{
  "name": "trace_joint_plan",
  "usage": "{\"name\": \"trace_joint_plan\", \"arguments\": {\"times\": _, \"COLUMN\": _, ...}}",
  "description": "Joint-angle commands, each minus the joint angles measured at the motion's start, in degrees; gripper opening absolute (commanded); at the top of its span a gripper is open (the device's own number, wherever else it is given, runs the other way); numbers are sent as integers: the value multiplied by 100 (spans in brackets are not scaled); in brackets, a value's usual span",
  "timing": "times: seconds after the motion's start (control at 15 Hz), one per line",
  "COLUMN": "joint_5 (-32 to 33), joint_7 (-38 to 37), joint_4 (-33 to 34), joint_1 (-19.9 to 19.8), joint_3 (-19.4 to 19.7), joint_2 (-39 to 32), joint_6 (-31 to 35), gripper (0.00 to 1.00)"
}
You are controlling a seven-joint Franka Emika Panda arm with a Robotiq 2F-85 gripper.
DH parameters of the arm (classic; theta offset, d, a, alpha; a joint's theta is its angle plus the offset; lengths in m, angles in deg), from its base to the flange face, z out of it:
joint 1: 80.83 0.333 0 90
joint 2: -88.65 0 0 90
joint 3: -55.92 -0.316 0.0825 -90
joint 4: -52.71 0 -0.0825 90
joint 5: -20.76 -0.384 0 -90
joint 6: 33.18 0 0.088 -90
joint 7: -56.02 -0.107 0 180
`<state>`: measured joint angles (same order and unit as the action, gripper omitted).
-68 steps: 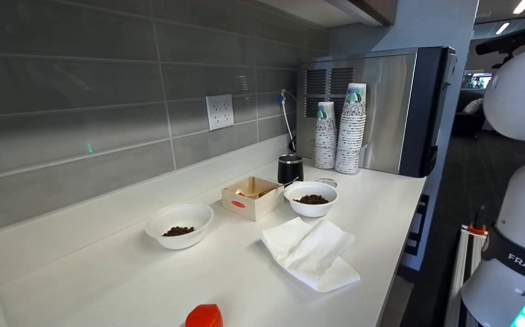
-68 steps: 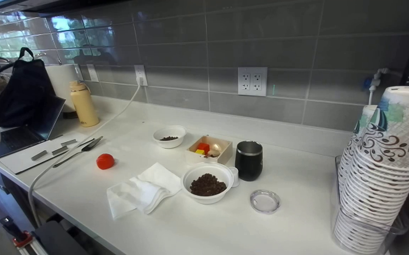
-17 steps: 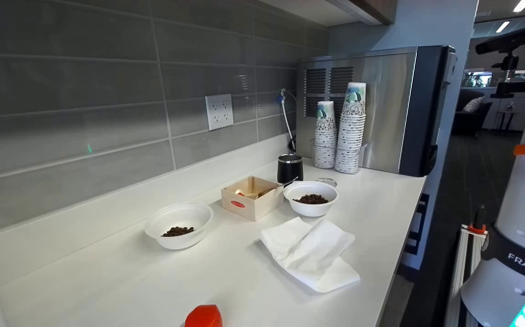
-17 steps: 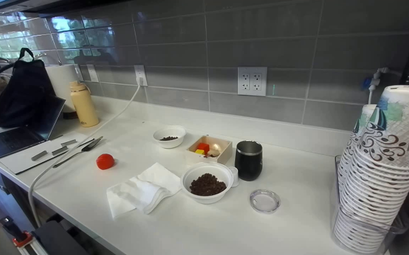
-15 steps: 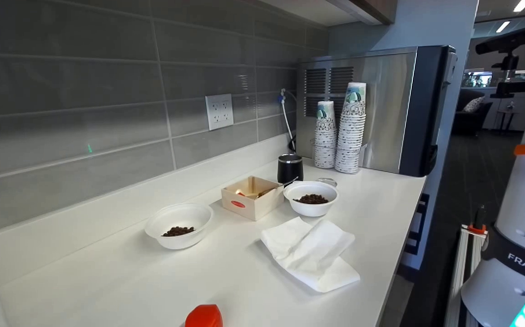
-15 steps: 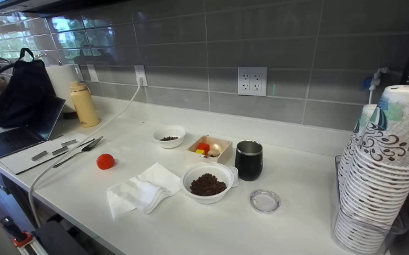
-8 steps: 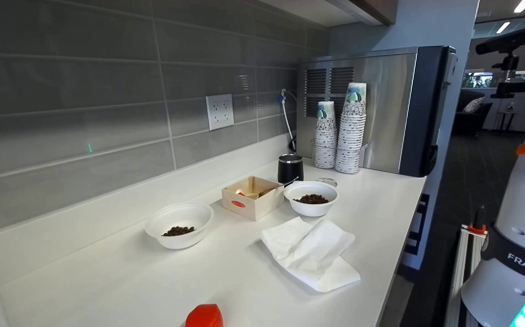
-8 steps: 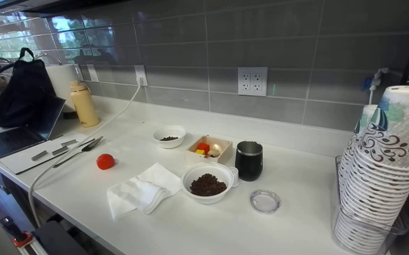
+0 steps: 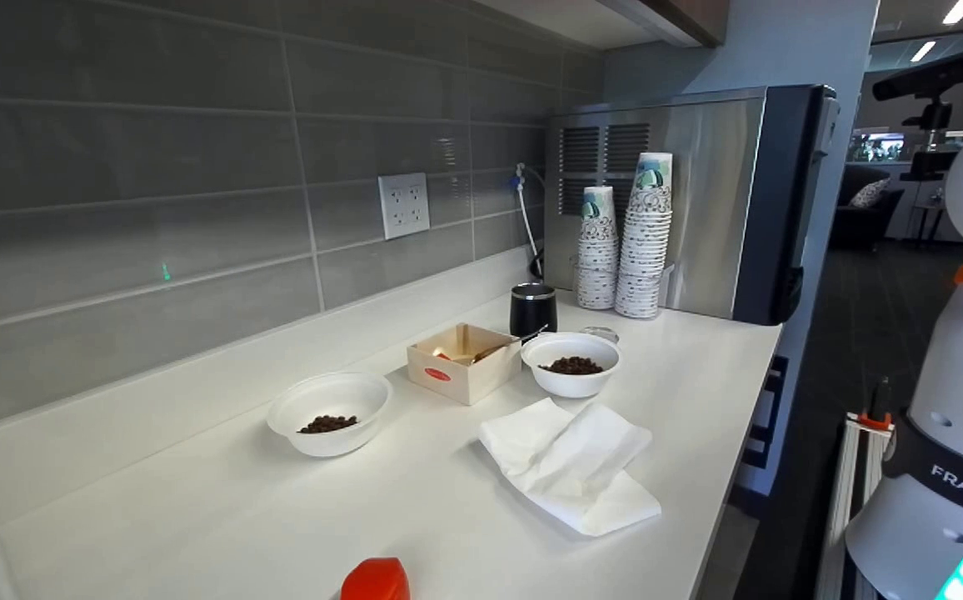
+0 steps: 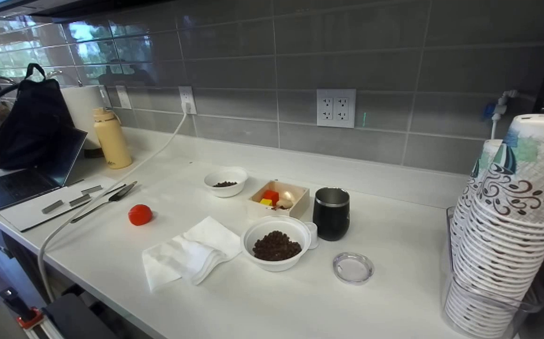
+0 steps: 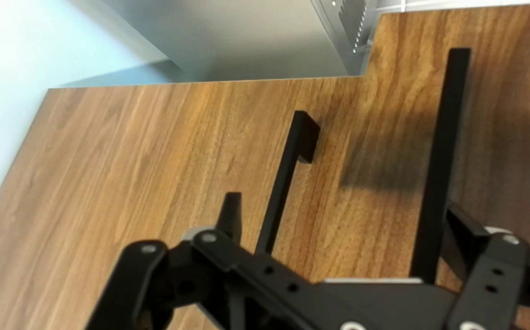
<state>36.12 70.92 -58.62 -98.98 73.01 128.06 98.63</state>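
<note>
The claw (image 11: pixel 342 204) has its fingers spread wide and grips nothing; it shows only in the wrist view, by a wooden cupboard front (image 11: pixel 178 151). On the wood, as that view shows it, are a black left handle (image 11: pixel 282 183) and a black right handle (image 11: pixel 442 156). Both look to be in the gap between the fingers, each near one of them; I cannot tell if a finger touches the right handle. The step seems to be getting hold of a handle. To do it well, pick just one and slide sideways until it sits in the middle of the gap. Turn the claw so the insides of its fingers line up with the handle's long sides. Then go straight in, slowly, and stop before the tips bump the wood. Squeeze softly, and keep off the other handle.
</note>
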Motion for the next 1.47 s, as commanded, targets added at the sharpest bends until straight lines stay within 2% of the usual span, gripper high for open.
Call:
{"name": "trace_joint_plan", "arguments": {"times": 0.0, "joint_5": 387, "joint_7": -71, "joint_4": -271, "joint_1": -383, "joint_3": 143, "joint_2": 531, "joint_6": -86, "gripper": 100}}
{"name": "trace_joint_plan", "arguments": {"times": 1.4, "joint_5": 1144, "joint_7": -273, "joint_4": -1801, "joint_1": -888, "joint_3": 171, "joint_2": 2923, "joint_6": -344, "gripper": 100}}
